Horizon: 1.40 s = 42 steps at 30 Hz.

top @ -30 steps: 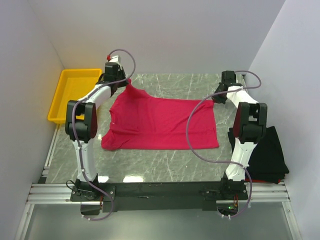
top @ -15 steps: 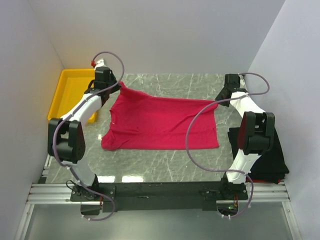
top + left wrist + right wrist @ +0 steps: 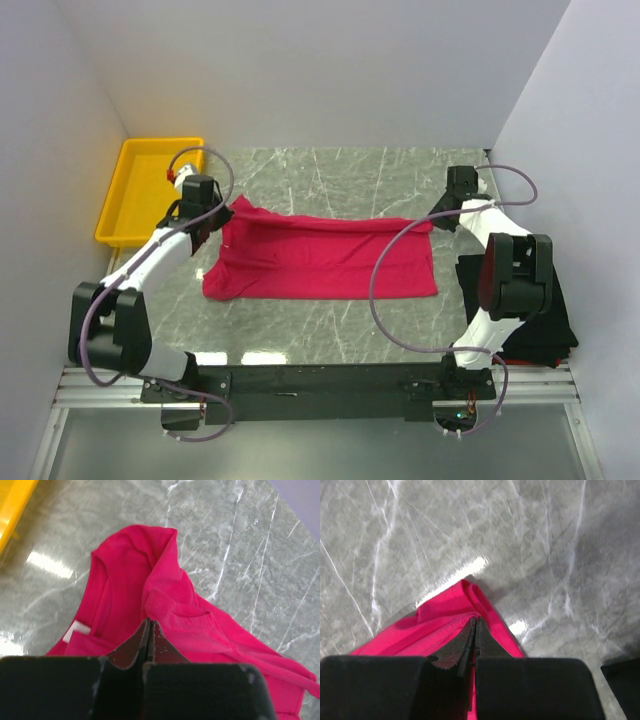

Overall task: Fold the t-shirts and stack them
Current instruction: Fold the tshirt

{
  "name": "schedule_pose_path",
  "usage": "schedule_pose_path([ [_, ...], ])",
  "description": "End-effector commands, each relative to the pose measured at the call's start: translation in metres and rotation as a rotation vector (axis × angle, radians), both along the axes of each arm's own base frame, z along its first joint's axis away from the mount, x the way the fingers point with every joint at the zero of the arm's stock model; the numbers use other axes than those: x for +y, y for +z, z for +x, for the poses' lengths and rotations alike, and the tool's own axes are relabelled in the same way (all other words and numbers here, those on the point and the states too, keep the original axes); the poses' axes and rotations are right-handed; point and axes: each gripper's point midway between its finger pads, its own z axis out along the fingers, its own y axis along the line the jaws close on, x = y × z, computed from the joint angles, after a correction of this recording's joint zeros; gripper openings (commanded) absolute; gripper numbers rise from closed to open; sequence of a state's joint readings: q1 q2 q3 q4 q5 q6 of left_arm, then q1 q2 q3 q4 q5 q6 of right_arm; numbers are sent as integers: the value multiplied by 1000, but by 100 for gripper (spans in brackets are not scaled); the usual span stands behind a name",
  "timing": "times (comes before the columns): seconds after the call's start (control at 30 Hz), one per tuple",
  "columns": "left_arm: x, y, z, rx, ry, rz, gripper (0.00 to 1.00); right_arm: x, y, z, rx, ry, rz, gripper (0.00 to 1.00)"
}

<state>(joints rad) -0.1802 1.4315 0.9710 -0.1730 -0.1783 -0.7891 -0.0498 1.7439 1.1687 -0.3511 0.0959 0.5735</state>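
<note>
Marble table (image 3: pixel 330 325) carries all items; crimson-pink t-shirt (image 3: pixel 320 262) spread across its centre, long axis running 9 to 3 o'clock, near hem flat on the marble, far edge gathered and wrinkled; black t-shirt (image 3: pixel 552 305) bunched at 4 o'clock by the right wall, partly behind the right arm, apart from the crimson one; yellow tray (image 3: pixel 112 218) at 10 o'clock against the left wall, both shirts lying outside it; left gripper (image 3: pixel 150 625) clenched on the crimson shirt's far-left corner, just beside the tray; right gripper (image 3: pixel 474 622) clenched on its far-right corner at 2 o'clock.
</note>
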Motion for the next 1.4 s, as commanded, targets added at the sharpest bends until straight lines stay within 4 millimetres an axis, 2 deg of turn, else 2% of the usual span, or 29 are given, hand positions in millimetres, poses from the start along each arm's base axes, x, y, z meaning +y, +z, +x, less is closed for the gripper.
schedule_pose_path([
  [0.0, 2, 17, -10, -64, 47, -42, 0, 3, 25, 6, -96, -18, 8, 0],
  [0.03, 2, 12, -15, -56, 45, -45, 0, 3, 25, 6, -99, -19, 8, 0],
  [0.07, -1, 15, -18, -69, 38, -51, 0, 3, 25, 3, -100, -21, 14, 0],
  [0.2, -2, 8, -28, -48, 42, -43, 0, 4, 25, -3, -107, -26, 20, 0],
  [0.5, 5, -4, -52, -28, 73, -35, 0, 10, 20, -17, -112, -18, 47, 0],
  [0.87, 8, 0, -75, -47, 63, -45, 0, 11, 20, -30, -111, -14, 52, 0],
  [1.13, 2, -26, -94, -10, 26, -74, 0, 10, 17, -39, -108, -21, 49, 0],
  [1.3, -5, -39, -105, -7, -22, -101, 1, 7, 18, -50, -108, -22, 47, 21],
  [1.33, -7, -36, -106, -22, -31, -110, 2, 7, 24, -51, -125, -21, 44, 29],
  [1.37, -9, -39, -109, -22, -43, -119, 2, 7, 28, -52, -132, -20, 42, 31],
])
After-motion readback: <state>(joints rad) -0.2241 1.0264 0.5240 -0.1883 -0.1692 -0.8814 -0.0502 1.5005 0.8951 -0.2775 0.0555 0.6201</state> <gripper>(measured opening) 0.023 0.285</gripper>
